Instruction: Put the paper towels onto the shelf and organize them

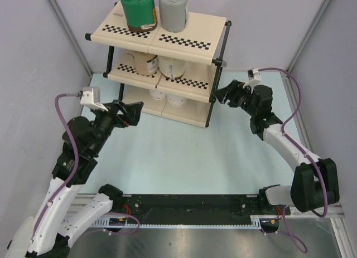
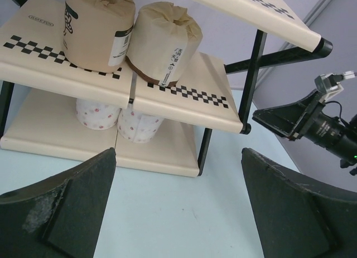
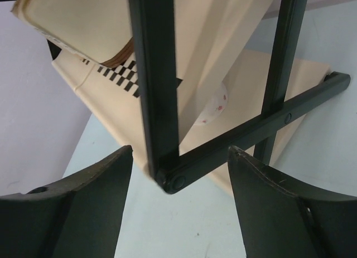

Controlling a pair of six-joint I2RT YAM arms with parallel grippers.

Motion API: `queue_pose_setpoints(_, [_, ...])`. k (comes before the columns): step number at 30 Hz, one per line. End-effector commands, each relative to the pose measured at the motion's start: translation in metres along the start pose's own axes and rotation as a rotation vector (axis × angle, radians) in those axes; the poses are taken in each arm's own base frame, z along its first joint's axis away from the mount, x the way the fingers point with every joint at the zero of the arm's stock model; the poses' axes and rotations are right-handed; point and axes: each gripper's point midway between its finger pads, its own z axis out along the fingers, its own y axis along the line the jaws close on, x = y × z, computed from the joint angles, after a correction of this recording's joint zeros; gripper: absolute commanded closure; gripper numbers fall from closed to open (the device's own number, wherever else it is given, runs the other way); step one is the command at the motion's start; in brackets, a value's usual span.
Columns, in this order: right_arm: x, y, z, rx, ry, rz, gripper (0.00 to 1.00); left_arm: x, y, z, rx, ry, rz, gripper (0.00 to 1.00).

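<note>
The shelf [image 1: 184, 42] stands at the back with all the paper towels on it. The green roll [image 1: 138, 11] and the grey roll [image 1: 174, 11] are on the top tier. Two tan rolls [image 2: 97, 27] [image 2: 164, 43] are on the middle tier and two white rolls [image 2: 97, 113] [image 2: 138, 124] on the bottom tier. My left gripper [image 1: 134, 110] [image 2: 178, 202] hangs open and empty in front of the shelf's left end. My right gripper [image 1: 223, 95] [image 3: 181, 202] is open and empty, close to the shelf's lower right corner post [image 3: 153, 79].
The pale blue table top [image 1: 184, 157] lies between the arms and the shelf. Grey enclosure walls with metal frame bars [image 1: 67, 32] rise on both sides. A black rail [image 1: 189, 205] with the arm bases runs along the near edge.
</note>
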Motion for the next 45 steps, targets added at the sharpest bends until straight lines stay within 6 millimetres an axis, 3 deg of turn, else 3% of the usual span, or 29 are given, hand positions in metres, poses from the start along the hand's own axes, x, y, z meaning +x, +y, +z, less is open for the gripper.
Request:
queue_pose_setpoints(1, [-0.032,0.019,0.013,-0.108,-0.105,-0.023,0.27,-0.013,-0.002,-0.006,0.003,-0.030,0.015,0.01])
queue_pose_setpoints(11, [-0.057,0.034,0.021,-0.169,-0.183,-0.055,0.27,-0.011,0.000,-0.009,-0.001,-0.025,0.019,0.01])
queue_pose_setpoints(19, [-0.061,0.032,0.053,-0.184,-0.151,-0.025,0.32,-0.017,-0.001,-0.012,-0.002,-0.042,0.015,0.01])
queue_pose_setpoints(25, [-0.064,0.033,0.065,-0.192,-0.141,-0.017,0.50,-0.018,0.000,-0.015,-0.009,-0.042,0.022,0.01])
queue_pose_setpoints(29, [-0.064,0.031,0.065,-0.180,-0.134,-0.020,0.56,-0.017,0.003,-0.016,-0.018,-0.042,0.025,0.00])
queue_pose_setpoints(32, [-0.063,0.031,0.061,-0.172,-0.122,-0.027,0.69,-0.016,0.003,-0.016,-0.019,-0.046,0.023,0.00])
queue_pose_setpoints(34, [-0.065,0.032,0.057,-0.170,-0.117,-0.028,0.79,-0.015,0.004,-0.016,-0.020,-0.043,0.020,0.00])
queue_pose_setpoints(38, [-0.069,0.030,0.049,-0.166,-0.105,-0.024,0.89,-0.013,0.005,-0.015,-0.025,-0.039,0.016,0.00])
queue_pose_setpoints(40, [-0.074,0.025,0.042,-0.152,-0.100,-0.014,0.99,-0.011,0.005,-0.015,-0.025,-0.035,0.012,0.00])
queue_pose_setpoints(45, [-0.077,0.025,0.019,-0.131,-0.061,-0.002,1.00,-0.009,0.006,-0.015,-0.026,-0.036,0.003,0.00])
